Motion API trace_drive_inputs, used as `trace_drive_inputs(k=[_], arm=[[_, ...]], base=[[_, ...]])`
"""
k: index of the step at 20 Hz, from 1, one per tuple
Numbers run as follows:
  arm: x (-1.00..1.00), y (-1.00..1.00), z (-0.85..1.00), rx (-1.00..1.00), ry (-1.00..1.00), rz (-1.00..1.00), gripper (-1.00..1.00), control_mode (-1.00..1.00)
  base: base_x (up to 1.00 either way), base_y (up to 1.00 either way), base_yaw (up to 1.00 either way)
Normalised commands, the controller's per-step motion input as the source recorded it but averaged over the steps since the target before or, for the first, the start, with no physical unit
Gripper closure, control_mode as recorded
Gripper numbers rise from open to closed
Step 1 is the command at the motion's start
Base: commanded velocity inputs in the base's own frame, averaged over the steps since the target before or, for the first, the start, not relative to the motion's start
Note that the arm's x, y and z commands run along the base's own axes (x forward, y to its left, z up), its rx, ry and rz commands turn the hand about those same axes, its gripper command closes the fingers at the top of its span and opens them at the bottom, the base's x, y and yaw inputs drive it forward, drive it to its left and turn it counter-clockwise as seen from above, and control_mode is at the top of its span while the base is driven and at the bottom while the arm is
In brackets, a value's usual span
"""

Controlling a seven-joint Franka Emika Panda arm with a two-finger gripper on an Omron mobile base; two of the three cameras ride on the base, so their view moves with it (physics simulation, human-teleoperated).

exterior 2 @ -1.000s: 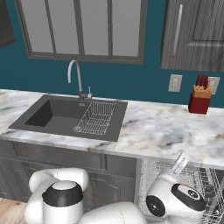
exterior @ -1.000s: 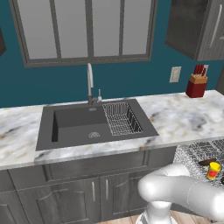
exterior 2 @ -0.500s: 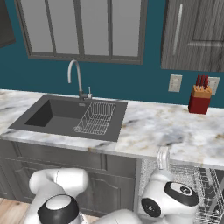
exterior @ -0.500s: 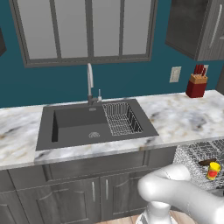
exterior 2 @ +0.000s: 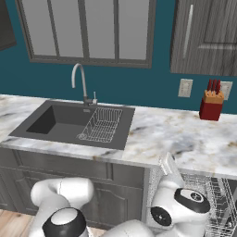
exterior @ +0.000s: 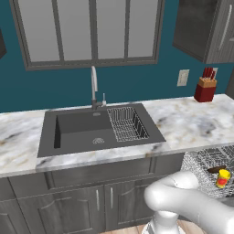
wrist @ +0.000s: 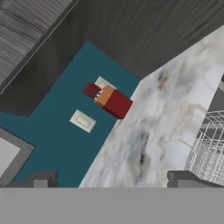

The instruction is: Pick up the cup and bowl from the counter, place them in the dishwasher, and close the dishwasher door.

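The yellow cup (exterior: 222, 178) with its red band stands in the dishwasher's silver wire rack (exterior: 201, 167) at the lower right of the left base view. The dark brown bowl (exterior: 214, 170) lies just beside it in the same rack. In the hand view my gripper (wrist: 114, 179) is open with nothing between its dark fingertips (wrist: 41, 179), and it looks over the marble counter (wrist: 148, 131) towards the back wall. My wrist (exterior 2: 185, 206) is raised in front of the rack (exterior 2: 220, 203), higher than the counter top. The dishwasher door is out of view.
A red knife block (exterior: 204, 87) stands at the counter's back right, by a wall socket (exterior: 183, 77). The dark sink (exterior: 77, 130) with faucet and small wire basket (exterior: 129, 123) lies to the left. Grey cabinets (exterior: 91, 196) run under the counter.
In the right base view my elbow has sunk a little and the hand has turned slightly to the left. Cup and bowl have stayed put in the rack.
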Motion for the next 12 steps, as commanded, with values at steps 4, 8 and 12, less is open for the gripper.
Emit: trace_drive_inputs(k=[4,8,12], arm=[[-0.13,-0.29,0.23,-0.17,0.11,0.28,-1.0,-1.0],[0.0,-0.26,0.18,-0.18,0.19,0.27,-1.0,-1.0],[-0.01,-0.29,0.28,-0.11,0.22,0.25,-1.0,-1.0]], base=[[0.0,0.0,0.0],[0.0,0.0,0.0],[0.0,0.0,0.0]])
